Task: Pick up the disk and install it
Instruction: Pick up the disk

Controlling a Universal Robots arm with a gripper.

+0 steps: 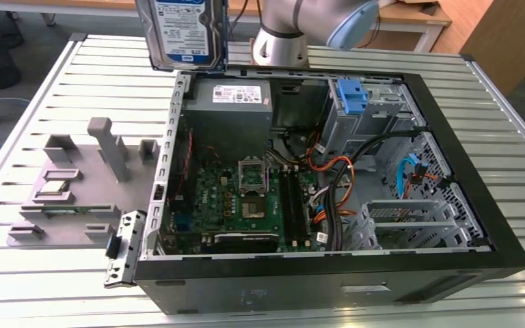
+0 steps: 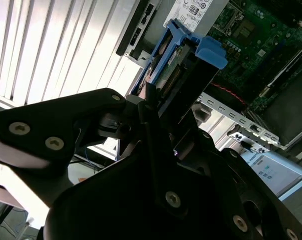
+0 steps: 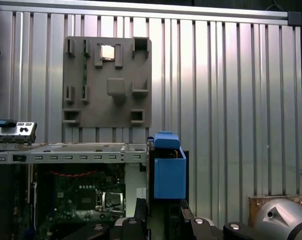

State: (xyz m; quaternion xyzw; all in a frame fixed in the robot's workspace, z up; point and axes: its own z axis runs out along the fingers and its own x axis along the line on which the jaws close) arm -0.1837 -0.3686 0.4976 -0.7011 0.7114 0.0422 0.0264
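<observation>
Transfer step: end effector clamped on the hard drive, held above the open computer case; installing likely demands alignment with the drive cage.

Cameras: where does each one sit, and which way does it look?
Exterior view: off the arm, high up, looking down into the open computer case; the arm shows.
Second wrist view: on the arm, looking along the black hand at the disk it grips.
First wrist view: on the arm, looking past the hand onto the slatted table and grey tray.
All three share the disk.
</observation>
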